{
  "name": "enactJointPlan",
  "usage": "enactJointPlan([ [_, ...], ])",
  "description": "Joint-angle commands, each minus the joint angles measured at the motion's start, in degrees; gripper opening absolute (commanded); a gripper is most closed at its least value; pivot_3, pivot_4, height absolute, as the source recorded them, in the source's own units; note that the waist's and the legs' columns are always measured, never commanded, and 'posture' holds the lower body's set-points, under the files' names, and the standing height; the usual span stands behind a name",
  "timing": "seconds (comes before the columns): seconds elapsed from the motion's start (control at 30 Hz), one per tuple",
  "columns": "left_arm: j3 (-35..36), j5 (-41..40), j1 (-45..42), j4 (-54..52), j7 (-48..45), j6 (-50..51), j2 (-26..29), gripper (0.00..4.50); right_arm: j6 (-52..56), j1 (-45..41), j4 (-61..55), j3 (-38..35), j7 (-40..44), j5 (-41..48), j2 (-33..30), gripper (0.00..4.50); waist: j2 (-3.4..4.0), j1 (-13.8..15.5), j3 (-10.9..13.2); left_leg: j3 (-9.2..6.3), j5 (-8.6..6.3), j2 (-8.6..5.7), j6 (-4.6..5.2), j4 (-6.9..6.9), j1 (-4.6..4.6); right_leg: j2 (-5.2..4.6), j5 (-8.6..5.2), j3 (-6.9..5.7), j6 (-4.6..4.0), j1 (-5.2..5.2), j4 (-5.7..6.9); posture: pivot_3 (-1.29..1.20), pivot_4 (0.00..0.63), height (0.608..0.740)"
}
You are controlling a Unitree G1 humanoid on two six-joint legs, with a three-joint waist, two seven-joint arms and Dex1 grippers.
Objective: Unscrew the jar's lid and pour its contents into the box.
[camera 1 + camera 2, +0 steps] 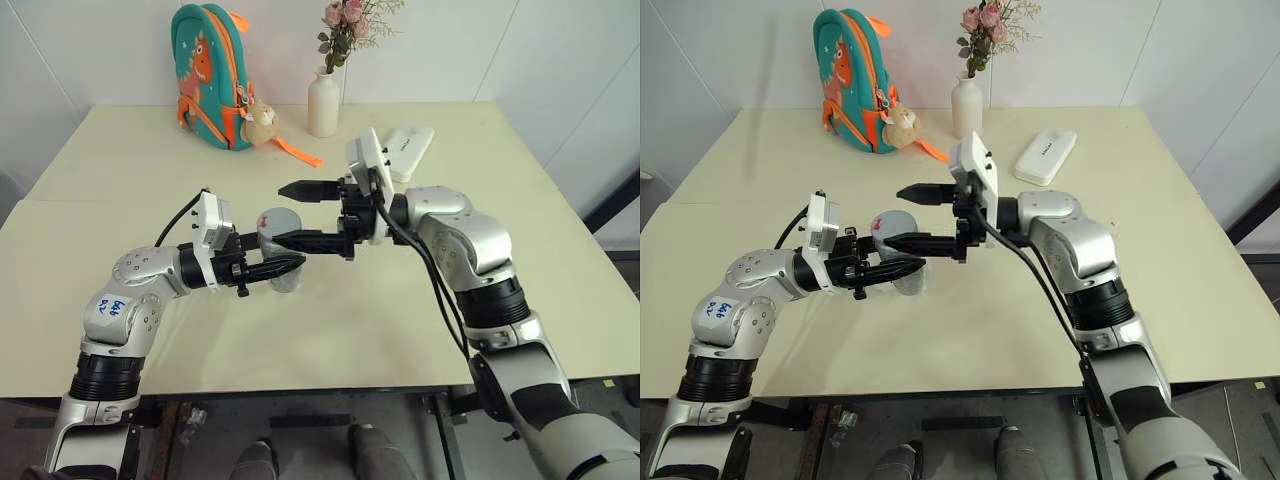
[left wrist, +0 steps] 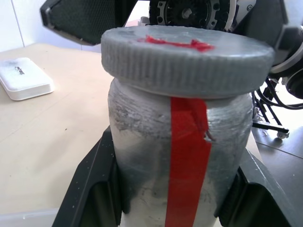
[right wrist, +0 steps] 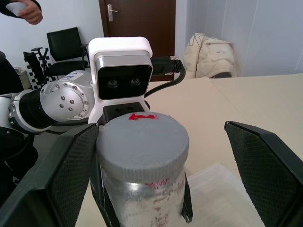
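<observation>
The left gripper (image 1: 285, 268), two black fingers pointing level toward the robot's right, is clamped tight on the body of the small clear plastic jar (image 2: 180, 156) with a red strip down its side, holding it upright above the cream tabletop (image 1: 120, 180). On top of the jar sits the round grey ribbed screw lid (image 2: 187, 59) with a red mark on its face, still in place. Just over it, the right gripper (image 1: 295, 214) reaches in from the opposite side with its fingers spread wide, one finger on each side of the lid and apart from it, gripping nothing. Directly below the held jar lies the shallow clear plastic box (image 3: 222, 194) with rounded corners. The jar's wall is too cloudy to make out what is inside. Farther off, beyond the right gripper, a flat white rectangular case (image 1: 408, 150) lies on the table, then a white vase with pink flowers (image 1: 324, 100) and a teal and orange child's backpack (image 1: 210, 75) at the far edge.
</observation>
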Motion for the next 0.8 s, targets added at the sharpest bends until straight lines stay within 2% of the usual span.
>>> enactJointPlan([
  [0.03, 0.7, -1.0, -0.6, -1.6, -1.1, -0.7, 0.1, 1.95, -0.7, -0.4, 0.8, -3.7, -0.5, 0.7, -1.7, 4.46, 0.0, 0.1, 0.0, 0.0, 0.0, 0.0, 0.0, 0.01, -0.01, 0.0, 0.0, 0.0, 0.0, 0.0, 0.0, 0.0, 0.15, 0.74],
  [0.43, 1.1, -1.2, -0.6, -1.9, -1.7, -0.2, 0.4, 1.95, 5.5, 0.2, -1.5, -5.4, 6.0, 7.4, -4.0, 4.46, 0.0, 0.1, 0.0, 0.0, 0.0, 0.0, 0.0, 0.0, -0.01, 0.0, 0.0, 0.0, 0.0, 0.0, -0.02, 0.0, 0.15, 0.74],
  [0.8, 1.1, -1.3, -0.3, -2.3, -1.4, 0.0, 0.1, 1.95, 5.8, -1.3, -1.7, -2.1, 2.0, 5.4, 0.5, 4.46, 0.0, 0.1, 0.0, 0.0, 0.0, 0.0, 0.0, 0.01, -0.01, 0.0, 0.0, 0.0, 0.0, 0.0, -0.01, 0.0, 0.15, 0.74],
])
